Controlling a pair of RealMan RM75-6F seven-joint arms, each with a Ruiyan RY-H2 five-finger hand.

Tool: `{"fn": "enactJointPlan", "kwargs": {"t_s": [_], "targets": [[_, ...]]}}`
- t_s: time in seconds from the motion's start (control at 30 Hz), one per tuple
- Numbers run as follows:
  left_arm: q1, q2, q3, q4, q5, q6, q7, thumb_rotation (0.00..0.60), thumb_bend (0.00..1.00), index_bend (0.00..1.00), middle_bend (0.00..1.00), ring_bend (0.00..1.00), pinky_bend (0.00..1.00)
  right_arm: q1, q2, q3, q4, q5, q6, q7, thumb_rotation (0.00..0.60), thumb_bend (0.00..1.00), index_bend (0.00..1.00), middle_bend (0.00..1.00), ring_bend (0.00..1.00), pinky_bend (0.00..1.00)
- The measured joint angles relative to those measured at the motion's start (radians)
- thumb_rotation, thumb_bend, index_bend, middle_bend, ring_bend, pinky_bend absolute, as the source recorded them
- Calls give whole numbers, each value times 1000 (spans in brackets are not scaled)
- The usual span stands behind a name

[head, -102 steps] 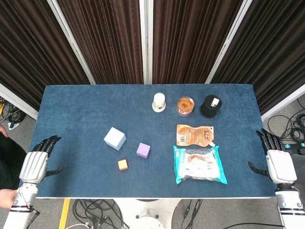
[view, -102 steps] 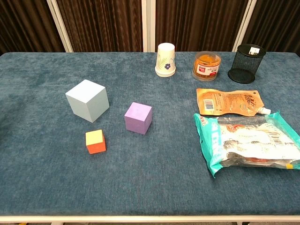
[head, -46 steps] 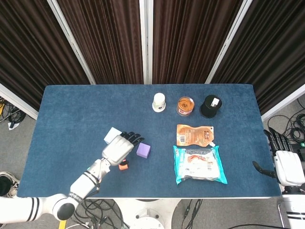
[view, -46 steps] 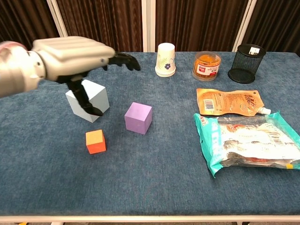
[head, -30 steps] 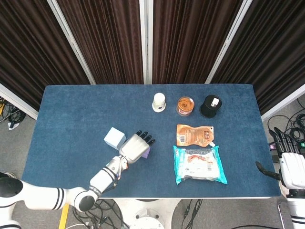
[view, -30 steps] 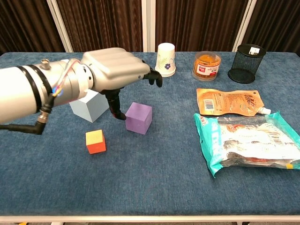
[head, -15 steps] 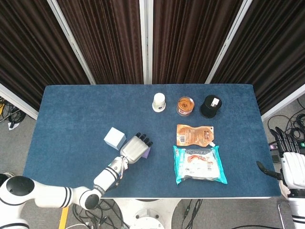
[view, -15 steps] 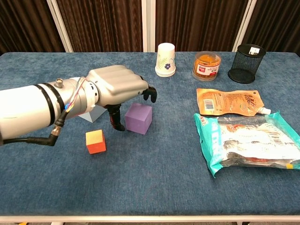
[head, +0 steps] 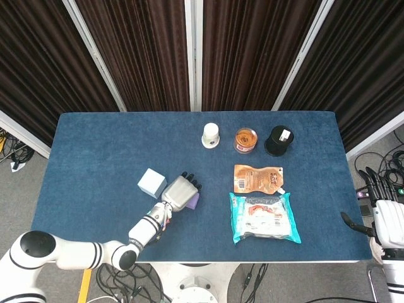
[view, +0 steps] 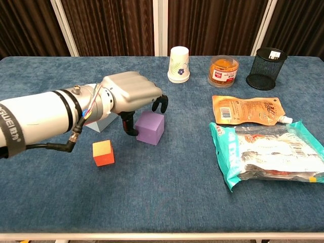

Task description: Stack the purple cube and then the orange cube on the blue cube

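Note:
The purple cube (view: 150, 129) sits on the blue cloth near the table's middle. My left hand (view: 129, 93) covers it from above and is closing on it: the thumb touches its left face and the fingers curl down behind it. The pale blue cube (view: 96, 125) stands just left of it, mostly hidden by my wrist, and shows better in the head view as blue cube (head: 151, 182). The small orange cube (view: 103, 152) lies in front of the blue one, apart from the hand. My right hand (head: 385, 221) hangs open beyond the table's right edge.
Along the back stand a paper cup (view: 178, 64), an orange jar (view: 223, 71) and a black mesh holder (view: 266, 62). An orange pouch (view: 247, 110) and a teal snack bag (view: 268, 154) lie flat on the right half.
My left hand came in from the left edge, passed over the blue cube and sank onto the purple cube, its thumb and fingers closing in. The cubes have not shifted.

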Motion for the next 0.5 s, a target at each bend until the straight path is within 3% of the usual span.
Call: {"fn": "enactJointPlan", "kwargs": {"t_s": [0.5], "targets": [[-6,-15,23,14,56,21,-32,600,258,488,564,264,247,-4,-3,-2,3,-4,4,0,600,141,0,0,0,0]]}}
